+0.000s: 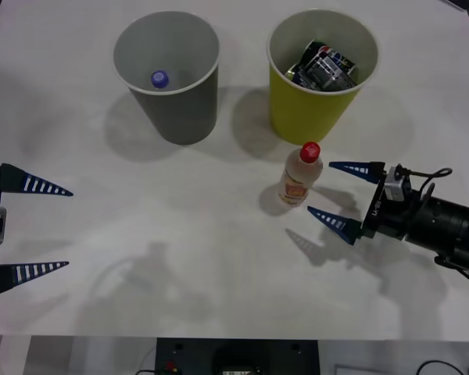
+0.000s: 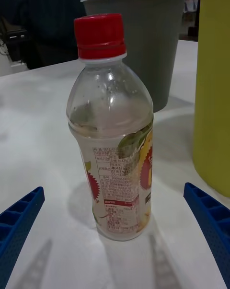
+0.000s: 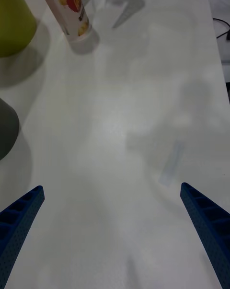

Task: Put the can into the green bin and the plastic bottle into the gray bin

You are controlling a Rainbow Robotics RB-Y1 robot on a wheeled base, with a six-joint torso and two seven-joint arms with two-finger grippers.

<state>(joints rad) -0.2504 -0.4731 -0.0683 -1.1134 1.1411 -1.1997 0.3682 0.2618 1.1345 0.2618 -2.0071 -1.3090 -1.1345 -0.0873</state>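
Note:
The plastic bottle (image 1: 301,176) (image 2: 112,135) with a red cap and yellow-and-red label stands upright on the white table, just in front of the green bin (image 1: 319,105) (image 2: 213,87). A crushed can (image 1: 324,66) lies inside the green bin. The gray bin (image 1: 172,78) (image 2: 143,44) stands to its left with a purple-blue-capped bottle (image 1: 159,78) inside. My right gripper (image 1: 340,194) (image 2: 115,231) is open just right of the plastic bottle, its fingers apart from it and pointing at it. My left gripper (image 1: 51,228) (image 3: 112,231) hangs open at the table's left edge, over bare table.
The white table (image 1: 180,250) has free room across its middle and front. The table's front edge runs along the bottom of the front view. The two bins stand side by side at the back with a gap between them.

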